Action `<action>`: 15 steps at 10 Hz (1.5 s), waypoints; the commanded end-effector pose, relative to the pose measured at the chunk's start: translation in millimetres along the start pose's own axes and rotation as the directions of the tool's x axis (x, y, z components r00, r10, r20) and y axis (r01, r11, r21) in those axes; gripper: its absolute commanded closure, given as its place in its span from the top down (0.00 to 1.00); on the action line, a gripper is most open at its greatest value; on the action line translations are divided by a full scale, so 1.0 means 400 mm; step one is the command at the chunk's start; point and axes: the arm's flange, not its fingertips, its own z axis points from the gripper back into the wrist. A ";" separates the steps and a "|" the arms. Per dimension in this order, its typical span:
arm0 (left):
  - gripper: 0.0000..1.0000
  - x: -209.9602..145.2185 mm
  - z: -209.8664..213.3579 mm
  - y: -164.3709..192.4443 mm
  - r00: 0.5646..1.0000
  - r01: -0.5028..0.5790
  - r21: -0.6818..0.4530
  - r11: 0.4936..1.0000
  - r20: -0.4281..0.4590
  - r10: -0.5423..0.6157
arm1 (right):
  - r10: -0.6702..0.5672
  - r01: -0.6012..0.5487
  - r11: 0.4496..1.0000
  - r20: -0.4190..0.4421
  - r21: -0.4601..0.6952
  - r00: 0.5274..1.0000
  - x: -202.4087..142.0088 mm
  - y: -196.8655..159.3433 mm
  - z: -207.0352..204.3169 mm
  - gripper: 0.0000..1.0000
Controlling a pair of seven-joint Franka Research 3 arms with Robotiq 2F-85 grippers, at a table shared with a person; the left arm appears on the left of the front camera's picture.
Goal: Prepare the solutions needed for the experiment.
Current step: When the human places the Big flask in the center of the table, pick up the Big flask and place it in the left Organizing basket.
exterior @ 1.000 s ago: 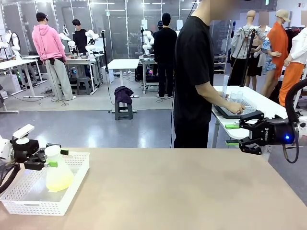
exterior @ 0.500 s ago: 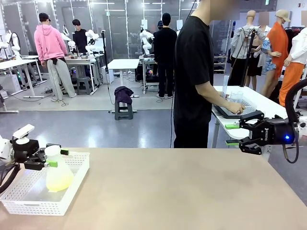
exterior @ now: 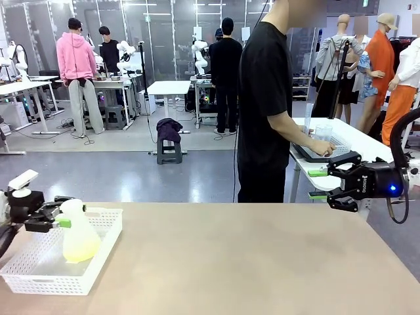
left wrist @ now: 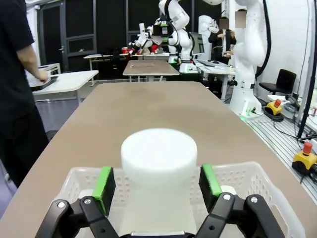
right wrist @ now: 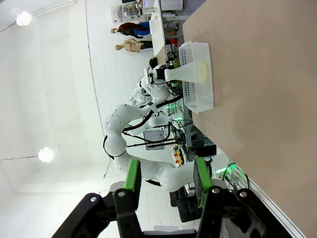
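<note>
Solutions [exterior: 80,248]: one yellow pool in one flask [exterior: 77,231] in one basket [exterior: 105,244]. Left hand [exterior: 58,215] open around the flask's neck. Right hand [exterior: 320,184] open, far from basket.

"ROBOTIQ" runs along the right tool [exterior: 319,184]; nothing else legible

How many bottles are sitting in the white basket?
1: a frosted flask with yellowish liquid stands in the white basket at the table's left end, neck between the left hand's fingers. More could hide behind it.
</note>
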 end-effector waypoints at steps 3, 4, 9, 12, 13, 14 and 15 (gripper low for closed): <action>0.87 0.027 0.129 -0.073 1.000 -0.023 0.065 0.998 0.016 0.022 | 0.001 -0.001 1.000 -0.002 0.006 1.000 0.000 0.001 0.001 0.55; 0.87 0.040 0.168 -0.106 0.997 -0.066 0.077 0.995 0.035 0.064 | 0.001 -0.001 1.000 -0.002 0.006 1.000 0.000 0.001 0.001 0.55; 0.87 0.168 0.202 -0.242 0.774 -0.630 0.078 0.773 0.140 0.617 | 0.001 -0.001 1.000 -0.002 0.006 1.000 0.000 0.001 0.001 0.55; 0.87 0.200 0.212 -0.288 0.362 -0.932 0.029 0.361 0.026 0.932 | 0.001 -0.001 1.000 -0.002 0.006 1.000 0.000 0.001 0.001 0.55; 0.87 0.204 0.213 -0.292 0.266 -0.964 0.011 0.266 -0.006 0.964 | 0.001 -0.001 1.000 -0.002 0.006 1.000 0.000 0.001 0.001 0.55; 0.87 0.209 0.208 -0.296 0.204 -0.979 -0.023 0.204 -0.005 0.979 | 0.001 -0.001 1.000 -0.002 0.006 1.000 0.000 0.001 0.001 0.55; 0.87 0.216 0.210 -0.302 0.152 -0.986 -0.064 0.152 -0.002 0.988 | 0.001 -0.001 1.000 -0.002 0.006 1.000 0.000 0.001 0.001 0.55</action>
